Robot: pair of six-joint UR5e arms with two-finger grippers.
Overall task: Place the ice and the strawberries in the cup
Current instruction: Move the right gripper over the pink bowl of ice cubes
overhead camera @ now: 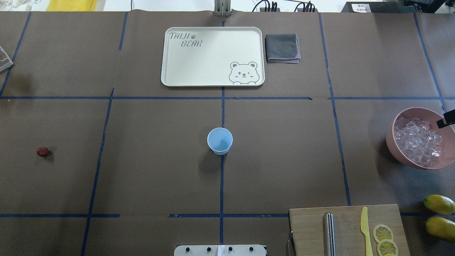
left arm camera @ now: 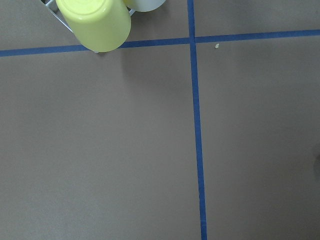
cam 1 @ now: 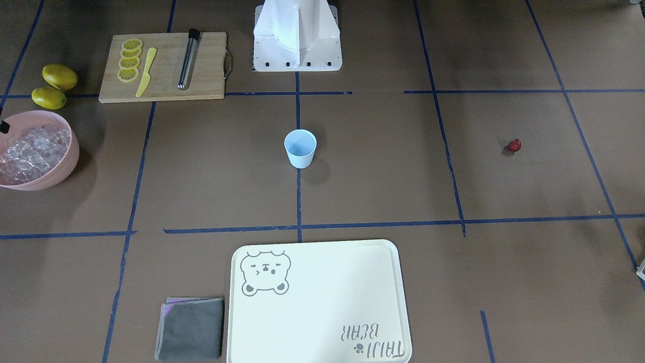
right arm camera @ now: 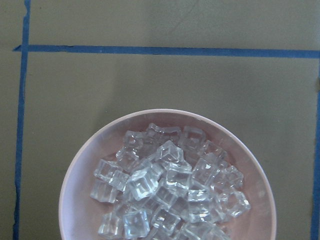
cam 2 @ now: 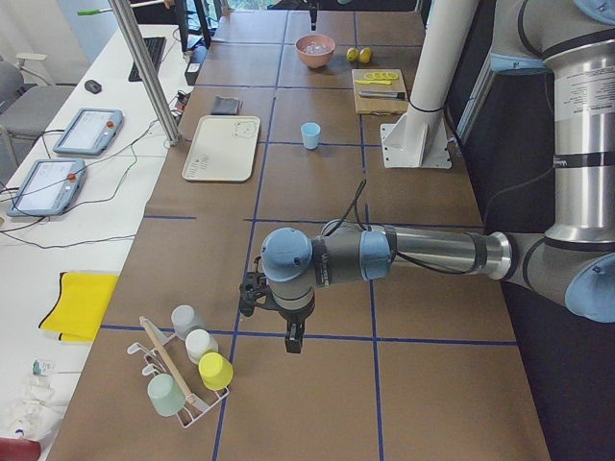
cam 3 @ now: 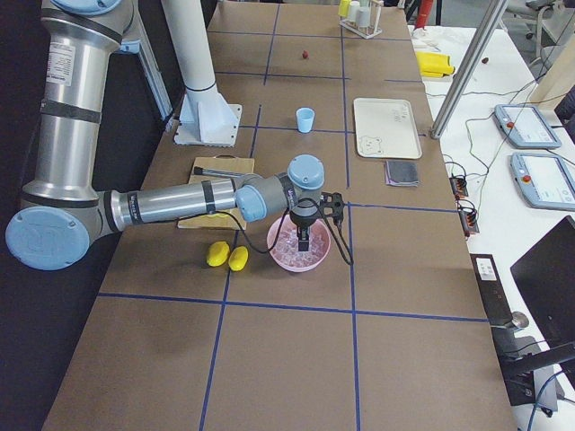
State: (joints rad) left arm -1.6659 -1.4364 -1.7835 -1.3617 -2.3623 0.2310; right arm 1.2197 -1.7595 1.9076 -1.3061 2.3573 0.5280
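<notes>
Tape (overhead camera: 221, 185) grids the brown table (overhead camera: 153, 170), cup (overhead camera: 220, 140) central, white desk (cam 2: 96, 221) alongside.

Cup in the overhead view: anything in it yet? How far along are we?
Nothing is done yet: the cup is empty. In hand: the right gripper hangs over the ice in the pink bowl. Left to do: ice into the cup, then the strawberry, which lies alone on the table. The left gripper is off by the cup rack.
</notes>
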